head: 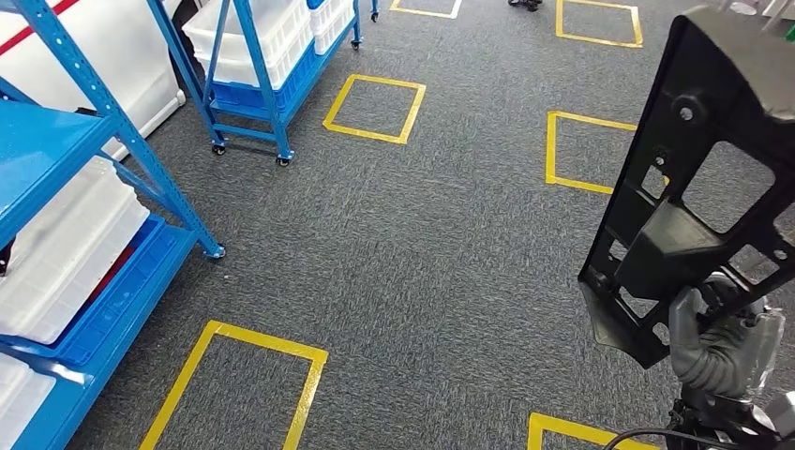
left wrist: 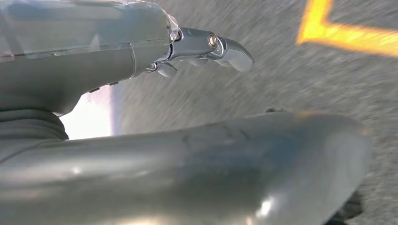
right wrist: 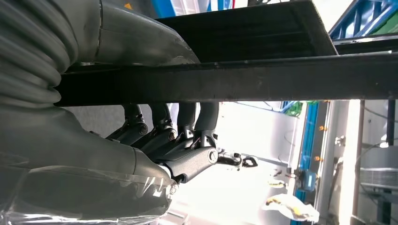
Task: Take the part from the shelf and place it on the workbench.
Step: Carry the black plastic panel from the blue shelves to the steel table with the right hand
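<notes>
Carrying the part (head: 689, 187) toward the workbench is the step in hand, judged from the scene; no workbench appears yet. To do it well: keep the grip low and firm, hold the tall frame clear of the shelving, walk steadily so it does not swing.

Largest first. Floor (head: 441, 253): grey short-pile carpet, speckled, marked with yellow tape squares (head: 375, 108). Shelving (head: 84, 187): blue painted steel uprights, white ribbed plastic crates (head: 66, 253) on the tiers; a second wheeled rack (head: 253, 75) stands further off. Part: black moulded plastic frame, matt, flat with rectangular cut-outs and small round bosses, held upright and slightly tilted at the robot's right side. Right hand (head: 717, 333): clasping the frame's lower edge, thumb on one face and dark fingers (right wrist: 164, 131) wrapped round the other. Left hand (left wrist: 206, 47): holds nothing, fingers extended above the carpet.
</notes>
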{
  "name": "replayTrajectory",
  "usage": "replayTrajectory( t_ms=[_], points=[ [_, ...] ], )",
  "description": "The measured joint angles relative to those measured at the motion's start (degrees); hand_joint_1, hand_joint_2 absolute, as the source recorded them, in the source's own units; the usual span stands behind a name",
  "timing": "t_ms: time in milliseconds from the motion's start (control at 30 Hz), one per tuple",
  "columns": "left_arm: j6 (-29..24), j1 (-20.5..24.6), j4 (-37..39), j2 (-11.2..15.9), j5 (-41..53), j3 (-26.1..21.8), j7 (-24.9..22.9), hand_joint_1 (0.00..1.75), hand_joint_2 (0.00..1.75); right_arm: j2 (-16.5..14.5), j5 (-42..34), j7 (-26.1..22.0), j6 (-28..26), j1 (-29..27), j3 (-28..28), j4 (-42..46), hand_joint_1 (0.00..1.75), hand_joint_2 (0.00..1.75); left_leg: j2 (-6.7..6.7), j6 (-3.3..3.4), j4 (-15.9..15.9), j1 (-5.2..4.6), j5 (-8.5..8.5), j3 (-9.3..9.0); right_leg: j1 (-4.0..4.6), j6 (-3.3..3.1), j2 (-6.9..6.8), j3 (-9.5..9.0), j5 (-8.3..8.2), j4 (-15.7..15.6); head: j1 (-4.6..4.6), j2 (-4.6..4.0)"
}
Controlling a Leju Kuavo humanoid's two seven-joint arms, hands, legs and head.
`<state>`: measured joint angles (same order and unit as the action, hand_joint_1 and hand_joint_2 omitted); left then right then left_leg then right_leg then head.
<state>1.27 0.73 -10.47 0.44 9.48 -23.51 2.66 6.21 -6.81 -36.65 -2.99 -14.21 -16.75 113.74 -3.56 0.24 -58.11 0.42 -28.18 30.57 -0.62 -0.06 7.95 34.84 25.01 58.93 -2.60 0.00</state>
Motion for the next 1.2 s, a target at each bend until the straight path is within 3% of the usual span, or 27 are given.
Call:
replayTrajectory(
  t_ms=[33, 67, 100, 167, 233, 267, 300, 333, 400, 467, 533, 567, 600, 667, 733, 767, 800, 833, 900, 967, 1033, 1067, 1100, 1133, 1200],
  points=[
    [0.74, 0.16, 0.0, -0.24, -0.78, -0.88, -1.18, 0.0, 0.0, 0.34, -0.19, -0.01, 0.11, 0.02, 0.22, -0.22, 1.75, 1.75, 0.76, 0.39, 0.29, -0.03, 0.27, -0.16, -0.14, 0.36, 0.0, 0.15, -0.1, 0.04, 0.0, 0.0],
    [1.2, 0.3, 0.0, -0.46, -1.19, -1.61, -1.85, 0.0, 0.0, 0.68, -0.37, -0.03, 0.25, 0.0, 0.34, -0.39, 1.75, 1.75, 1.51, 0.85, 0.69, 0.01, 0.58, -0.34, -0.11, 0.59, -1.03, 0.48, 0.23, 0.53, 0.0, 0.0],
    [1.47, 0.35, 0.0, -0.64, -1.36, -2.2, -2.18, 0.0, 0.0, 1.02, -0.5, -0.04, 0.43, 0.02, 0.41, -0.56, 1.75, 1.75, 2.27, 1.26, 1.11, 0.05, 0.89, -0.47, -0.01, 0.77, -2.74, 1.24, 1.25, 2.01, 0.0, 0.0],
    [1.61, 0.25, 0.0, -0.9, -1.39, -3.02, -2.43, 0.0, 0.0, 1.53, -0.68, -0.07, 0.68, 0.09, 0.49, -0.83, 1.75, 1.75, 3.7, 1.72, 1.5, 0.0, 1.18, -0.4, 0.04, 1.05, -6.42, 4.18, 4.91, 8.18, 0.01, 0.0],
    [1.61, 0.11, 0.0, -1.03, -1.39, -3.67, -2.52, 0.0, 0.0, 1.71, -0.76, -0.07, 0.77, 0.04, 0.55, -1.16, 1.75, 1.75, 5.3, 1.74, 1.48, -0.12, 1.16, -0.24, -0.28, 1.5, -7.39, 7.18, 7.64, 14.73, 0.01, 0.0],
    [1.61, 0.09, 0.0, -1.07, -1.39, -3.92, -2.55, 0.0, 0.0, 1.76, -0.8, -0.07, 0.78, -0.02, 0.57, -1.32, 1.75, 1.75, 6.12, 1.69, 1.46, -0.14, 1.12, -0.22, -0.48, 1.7, -7.56, 7.42, 7.5, 15.52, 0.02, 0.0],
    [1.61, 0.1, 0.0, -1.1, -1.39, -4.11, -2.56, 0.0, 0.0, 1.83, -0.82, -0.07, 0.8, -0.05, 0.57, -1.46, 1.75, 1.75, 6.92, 1.58, 1.45, -0.15, 1.05, -0.26, -0.65, 1.87, -7.86, 6.38, 6.3, 13.92, 0.02, 0.0],
    [1.62, 0.13, 0.0, -1.14, -1.39, -4.25, -2.57, 0.0, 0.0, 1.94, -0.84, -0.07, 0.83, -0.06, 0.57, -1.54, 1.75, 1.75, 7.64, 1.4, 1.42, -0.14, 0.93, -0.38, -0.78, 1.98, -8.6, 4.2, 4.48, 10.23, 0.02, 0.0],
    [1.63, 0.21, 0.0, -1.2, -1.39, -4.51, -2.57, 0.0, 0.0, 2.13, -0.86, -0.08, 0.87, -0.01, 0.59, -1.62, 1.75, 1.75, 8.93, 0.82, 1.28, -0.32, 0.55, -0.72, -0.68, 1.79, -11.35, -0.25, 1.95, 2.28, 0.02, 0.0],
    [1.63, 0.29, 0.0, -1.22, -1.39, -4.81, -2.58, 0.0, 0.0, 2.27, -0.91, -0.09, 0.87, 0.02, 0.61, -1.68, 1.75, 1.75, 10.04, 0.16, 1.15, -0.57, 0.19, -1.05, -0.28, 1.18, -12.45, -1.71, 1.57, -0.62, 0.01, 0.0],
    [1.63, 0.52, 0.0, -1.29, -1.39, -5.0, -2.59, 0.0, 0.0, 2.39, -1.02, -0.1, 0.87, -0.07, 0.63, -1.72, 1.75, 1.75, 11.1, -0.5, 1.12, -0.52, -0.14, -1.32, -0.15, 0.45, -10.9, -1.53, 1.38, -0.6, 0.01, 0.0],
    [1.64, 0.63, 0.0, -1.34, -1.37, -5.04, -2.54, 0.0, 0.0, 2.45, -1.05, -0.13, 0.88, -0.13, 0.65, -1.69, 1.75, 1.75, 10.56, -0.84, 0.71, -0.36, -0.62, -1.31, -0.22, 0.09, -10.18, -1.51, 1.27, -0.71, 0.01, 0.0],
    [1.66, 0.67, 0.0, -1.42, -1.28, -5.05, -2.33, 0.0, 0.0, 2.47, -1.08, -0.15, 0.91, -0.14, 0.65, -1.65, 1.75, 1.75, 9.19, -1.12, -0.64, -0.15, -1.66, -0.84, -0.32, -0.34, -9.46, -1.52, 1.14, -0.85, 0.01, 0.0],
    [1.5, 0.53, 0.0, -1.51, -0.7, -5.04, -1.48, 0.0, 0.0, 2.37, -0.91, -0.19, 1.14, -0.31, 0.66, -1.45, 1.75, 1.75, 5.46, -1.41, -6.97, 0.15, -5.29, 1.89, -0.37, -0.93, -8.14, -1.52, 0.99, -0.98, 0.0, 0.0],
    [1.22, 0.33, 0.0, -1.55, 0.21, -4.98, -0.44, 0.0, 0.0, 2.01, -0.38, -0.28, 1.61, -0.95, 0.66, -1.11, 1.75, 1.75, 4.04, -1.42, -14.79, 0.19, -8.31, 5.66, -0.14, -1.18, -6.59, -1.45, 0.97, -0.93, -0.01, 0.0],
    [1.13, 0.26, 0.0, -1.56, 0.65, -4.93, -0.08, 0.0, 0.0, 1.77, -0.08, -0.35, 1.81, -1.4, 0.65, -0.91, 1.75, 1.75, 3.9, -1.35, -16.49, 0.19, -8.32, 6.61, -0.05, -1.21, -5.72, -1.45, 0.97, -0.88, -0.01, 0.0],
    [1.1, 0.24, 0.0, -1.56, 0.99, -4.86, 0.2, 0.0, 0.0, 1.53, 0.19, -0.43, 1.97, -1.82, 0.65, -0.67, 1.75, 1.75, 3.79, -1.21, -15.82, 0.19, -7.13, 6.47, 0.02, -1.21, -4.79, -1.48, 0.96, -0.8, -0.01, 0.0],
    [1.09, 0.26, 0.0, -1.57, 1.26, -4.78, 0.38, 0.0, 0.0, 1.3, 0.37, -0.47, 2.11, -2.17, 0.62, -0.42, 1.75, 1.75, 3.44, -1.01, -12.87, 0.19, -5.03, 5.27, 0.03, -1.18, -3.89, -1.52, 0.97, -0.71, -0.01, 0.0],
    [1.09, 0.3, 0.0, -1.58, 1.58, -4.62, 0.62, 0.0, 0.0, 0.98, 0.55, -0.58, 2.49, -2.63, 0.51, 0.03, 1.75, 1.75, 1.07, -0.6, -4.63, 0.26, -1.14, 1.8, 0.01, -0.92, -2.2, -1.45, 1.06, -0.38, 0.0, 0.0],
    [1.06, 0.33, 0.0, -1.61, 1.74, -4.53, 0.77, 0.0, 0.0, 0.8, 0.56, -0.75, 2.88, -2.9, 0.41, 0.28, 1.75, 1.75, -0.65, -0.3, -0.38, 0.22, -0.01, 0.05, -0.09, -0.28, -0.74, -1.1, 1.0, -0.15, 0.0, 0.0],
    [0.8, 0.54, 0.0, -1.63, 1.76, -4.51, 0.98, 0.0, 0.0, 0.52, 0.71, -0.97, 3.09, -3.26, 0.38, 0.55, 1.75, 1.75, 0.23, 0.2, 0.04, -0.02, -0.04, -0.2, -0.3, 0.61, 0.62, -0.79, 0.67, -0.37, 0.0, 0.0],
    [0.59, 0.69, 0.0, -1.68, 1.78, -4.49, 1.09, 0.0, 0.0, 0.31, 0.98, -1.07, 3.2, -3.48, 0.37, 0.74, 1.75, 1.75, 1.01, 0.64, 0.36, -0.04, 0.19, -0.38, -0.4, 0.92, 0.38, -0.68, 0.62, -0.32, 0.0, 0.0],
    [0.34, 0.8, 0.0, -1.73, 1.8, -4.48, 1.2, 0.0, 0.0, 0.04, 1.36, -1.17, 3.3, -3.6, 0.37, 0.92, 1.75, 1.75, 1.74, 1.09, 0.74, -0.02, 0.48, -0.55, -0.35, 1.1, -0.93, -0.38, 1.0, 0.21, 0.01, 0.0],
    [0.11, 0.83, 0.0, -1.79, 1.81, -4.46, 1.31, 0.0, 0.0, -0.26, 1.87, -1.23, 3.41, -3.58, 0.39, 1.08, 1.75, 1.75, 2.51, 1.49, 1.12, 0.06, 0.75, -0.66, -0.27, 1.22, -2.85, 0.36, 2.03, 1.74, 0.01, 0.0],
    [-0.32, 0.68, 0.0, -1.84, 1.86, -4.45, 1.55, 0.0, 0.0, -0.93, 2.86, -1.27, 3.55, -3.35, 0.45, 1.22, 1.75, 1.75, 4.05, 1.88, 1.36, -0.07, 0.92, -0.59, -0.21, 1.4, -6.64, 3.43, 5.8, 8.27, 0.03, 0.0]
  ],
)
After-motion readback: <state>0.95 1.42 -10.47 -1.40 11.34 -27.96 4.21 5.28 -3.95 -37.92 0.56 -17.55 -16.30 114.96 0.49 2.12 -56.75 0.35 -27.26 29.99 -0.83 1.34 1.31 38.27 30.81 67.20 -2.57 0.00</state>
